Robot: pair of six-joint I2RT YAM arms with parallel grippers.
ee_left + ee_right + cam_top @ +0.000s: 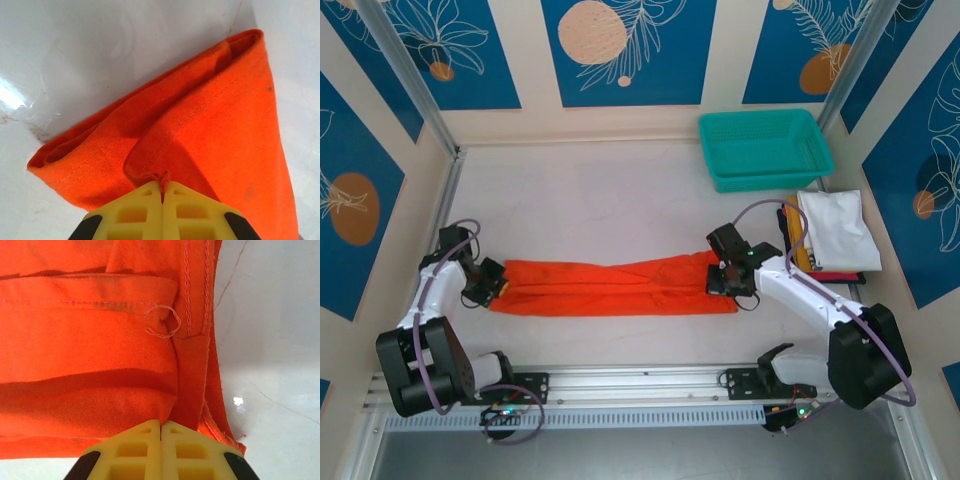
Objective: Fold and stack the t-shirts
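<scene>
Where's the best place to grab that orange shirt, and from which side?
By its two short ends, coming in from outside. The orange shirt lies flat as a long folded band, so end grips likely keep it taut. The left tool and right tool each pinch an end.

T-shirt [615,287]: plain orange-red; folded t-shirts [837,228]: white topmost, mustard, red, dark edges; basket [765,150]: teal mesh; table [590,200]: white; jaws: yellow; wall panels [620,50]: blue, peach circles.
</scene>
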